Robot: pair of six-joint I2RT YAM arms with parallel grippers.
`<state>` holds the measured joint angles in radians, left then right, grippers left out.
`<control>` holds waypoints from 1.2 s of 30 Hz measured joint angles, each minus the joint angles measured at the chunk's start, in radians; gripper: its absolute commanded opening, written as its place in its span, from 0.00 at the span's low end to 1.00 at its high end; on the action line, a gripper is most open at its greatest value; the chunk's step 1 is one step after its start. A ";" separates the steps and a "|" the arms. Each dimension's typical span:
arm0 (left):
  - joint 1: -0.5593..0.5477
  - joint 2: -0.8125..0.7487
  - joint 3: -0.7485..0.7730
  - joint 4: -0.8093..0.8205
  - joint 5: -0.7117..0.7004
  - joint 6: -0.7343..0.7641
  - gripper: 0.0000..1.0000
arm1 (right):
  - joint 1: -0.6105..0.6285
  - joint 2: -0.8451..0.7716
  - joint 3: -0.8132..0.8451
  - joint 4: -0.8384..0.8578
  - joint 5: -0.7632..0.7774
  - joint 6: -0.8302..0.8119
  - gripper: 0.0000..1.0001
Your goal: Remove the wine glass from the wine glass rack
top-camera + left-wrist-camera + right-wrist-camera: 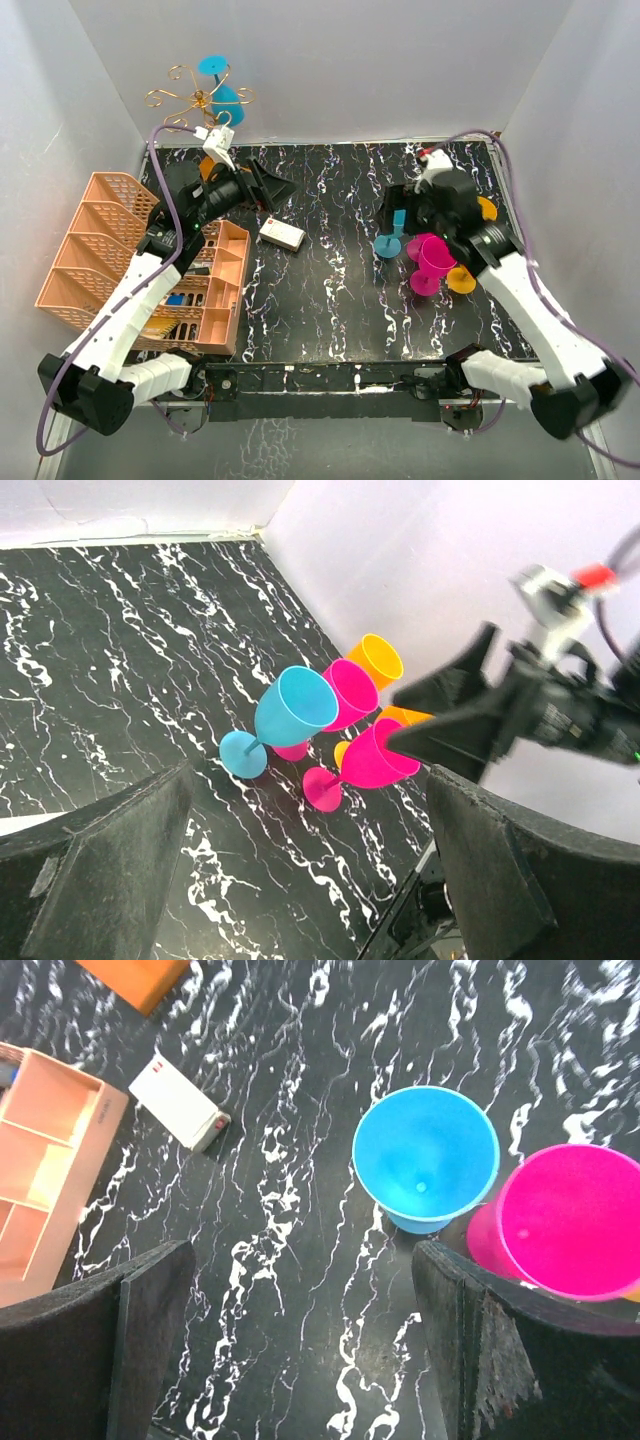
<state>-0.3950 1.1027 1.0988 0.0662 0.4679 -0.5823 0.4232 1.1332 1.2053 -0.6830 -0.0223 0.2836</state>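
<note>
Black marbled tabletop (330, 290), blue wine glass (228, 99) on rack (185, 93) beyond spread, empty left fingers (110, 875)

— What do the arms look like?

— The left arm (130, 300) and right arm (545, 315) have white shells on the long links and black housings at the joints and bases.

— Any cables?

— Each arm has one. The left purple cable (151, 160) and the right purple cable (500, 150) both run the arm's length.

— And the ends?

— The left gripper (300, 880) and right gripper (300, 1350) have broad matte-black fingers with a rough, grainy face. Each wrist carries a small white camera block (218, 140) (the right one shows a red tip).
</note>
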 measured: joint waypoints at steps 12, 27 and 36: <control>0.000 0.135 0.272 -0.176 -0.182 0.069 0.97 | 0.000 -0.381 -0.203 0.195 0.200 -0.101 0.99; 0.275 0.473 0.643 -0.286 -0.299 -0.126 0.90 | 0.000 -0.476 -0.305 0.237 0.234 -0.122 0.99; 0.370 0.662 0.834 -0.286 -0.319 -0.280 0.84 | 0.000 -0.503 -0.354 0.264 0.236 -0.124 0.99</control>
<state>-0.0254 1.7649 1.9327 -0.2199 0.1486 -0.8619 0.4232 0.6300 0.8516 -0.4194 0.2138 0.1593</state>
